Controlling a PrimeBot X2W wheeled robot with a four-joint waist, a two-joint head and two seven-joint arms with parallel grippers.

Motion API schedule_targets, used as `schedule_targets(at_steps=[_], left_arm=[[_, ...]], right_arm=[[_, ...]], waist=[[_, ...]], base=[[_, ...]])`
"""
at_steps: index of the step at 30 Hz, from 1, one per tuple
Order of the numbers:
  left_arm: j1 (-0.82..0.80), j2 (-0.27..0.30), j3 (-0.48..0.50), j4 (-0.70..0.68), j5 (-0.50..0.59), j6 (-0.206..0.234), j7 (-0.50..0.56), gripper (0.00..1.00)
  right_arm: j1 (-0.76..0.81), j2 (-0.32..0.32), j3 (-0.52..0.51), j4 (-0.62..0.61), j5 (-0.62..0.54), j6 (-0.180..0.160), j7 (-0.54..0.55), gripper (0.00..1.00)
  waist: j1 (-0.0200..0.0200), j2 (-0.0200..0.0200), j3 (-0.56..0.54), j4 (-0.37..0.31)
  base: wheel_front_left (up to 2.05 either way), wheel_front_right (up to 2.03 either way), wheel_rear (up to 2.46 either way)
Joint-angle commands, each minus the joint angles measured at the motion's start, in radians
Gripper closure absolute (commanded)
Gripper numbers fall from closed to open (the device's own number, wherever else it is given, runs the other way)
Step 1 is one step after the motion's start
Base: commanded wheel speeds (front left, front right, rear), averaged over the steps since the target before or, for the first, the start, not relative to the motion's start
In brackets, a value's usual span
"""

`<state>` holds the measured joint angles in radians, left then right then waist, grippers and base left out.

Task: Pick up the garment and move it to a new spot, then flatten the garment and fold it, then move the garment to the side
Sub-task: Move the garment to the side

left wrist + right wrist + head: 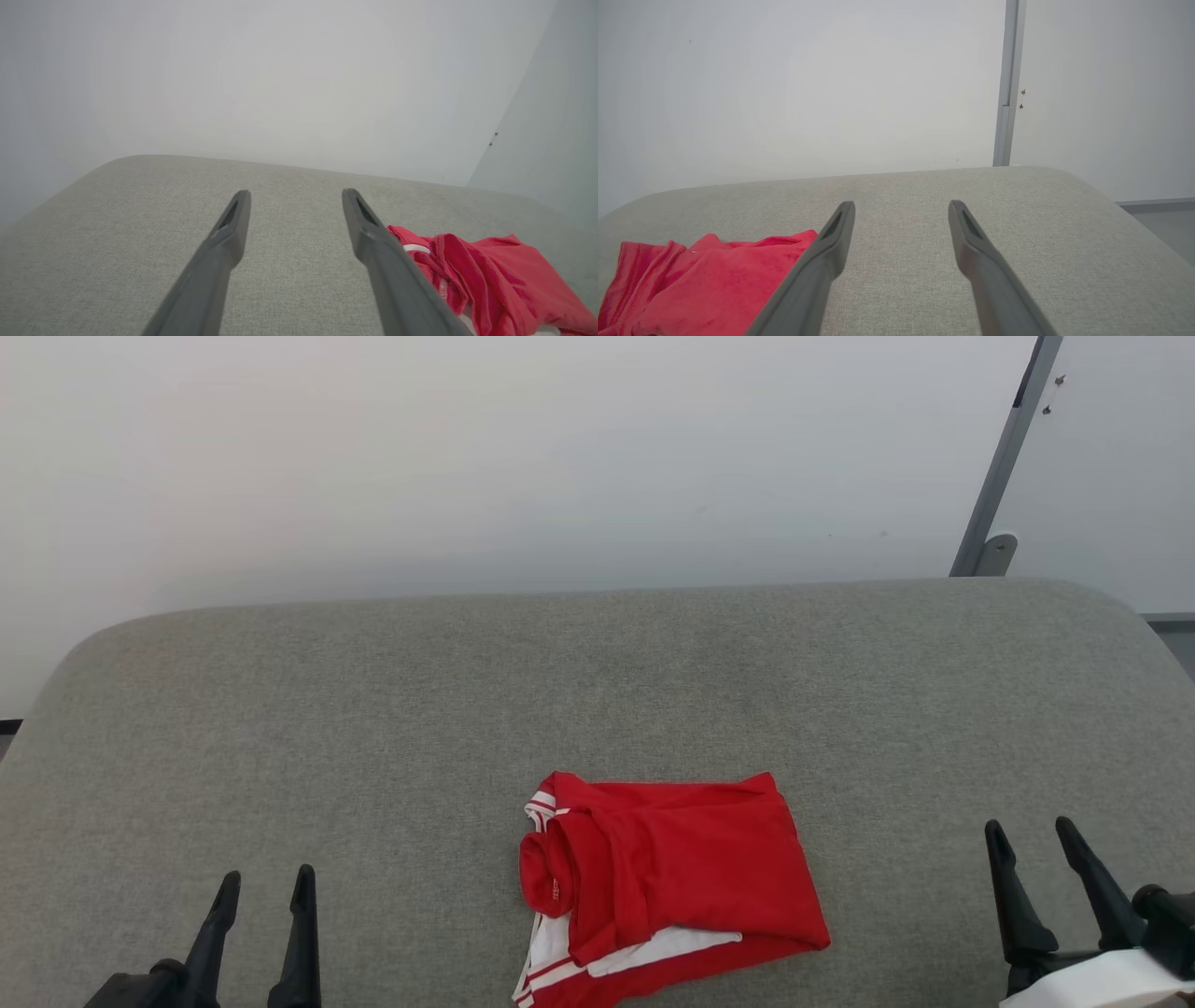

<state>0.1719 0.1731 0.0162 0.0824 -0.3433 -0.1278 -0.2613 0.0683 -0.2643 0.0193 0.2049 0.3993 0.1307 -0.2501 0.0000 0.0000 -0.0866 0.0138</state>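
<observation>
The red garment [667, 882] lies folded into a compact rectangle on the grey upholstered surface [373, 728], near its front edge and slightly right of centre; white bands and stripe trim show along its left and bottom sides. My left gripper [264, 884] hovers open at the lower left, well left of the garment, nothing between its fingers. My right gripper [1030, 831] stands open at the lower right, well right of it. In the left wrist view the garment [495, 275] sits right of the open left gripper [295, 195]; in the right wrist view the garment [705, 280] lies left of the open right gripper [901, 206].
A pale wall [523, 457] rises behind the surface's rounded back edge. A grey metal post [1004, 457] leans at the back right. Bare grey fabric spreads left, right and behind the garment.
</observation>
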Motion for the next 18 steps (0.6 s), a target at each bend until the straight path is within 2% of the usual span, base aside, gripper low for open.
schedule_targets(at_steps=[1, 13, 18], left_arm=[[-0.011, 0.005, -0.001, -0.002, 0.008, -0.003, -0.005, 0.00], [-0.039, 0.021, -0.038, 0.011, 0.017, -0.003, -0.005, 0.00], [-0.053, 0.020, -0.040, 0.020, 0.002, -0.003, -0.005, 0.00]], right_arm=[[0.008, 0.005, -0.002, 0.003, 0.004, 0.000, -0.007, 0.00], [0.004, 0.015, 0.026, -0.003, 0.006, 0.000, 0.001, 0.00], [-0.035, 0.010, 0.068, 0.010, 0.050, 0.000, 0.087, 0.00]], waist=[[0.0000, 0.0000, 0.001, 0.000], [0.0000, 0.0000, 0.009, 0.031], [0.0000, 0.0000, 0.017, 0.066]], base=[[0.00, 0.00, 0.00], [0.00, 0.00, 0.00], [0.00, 0.00, 0.00]])
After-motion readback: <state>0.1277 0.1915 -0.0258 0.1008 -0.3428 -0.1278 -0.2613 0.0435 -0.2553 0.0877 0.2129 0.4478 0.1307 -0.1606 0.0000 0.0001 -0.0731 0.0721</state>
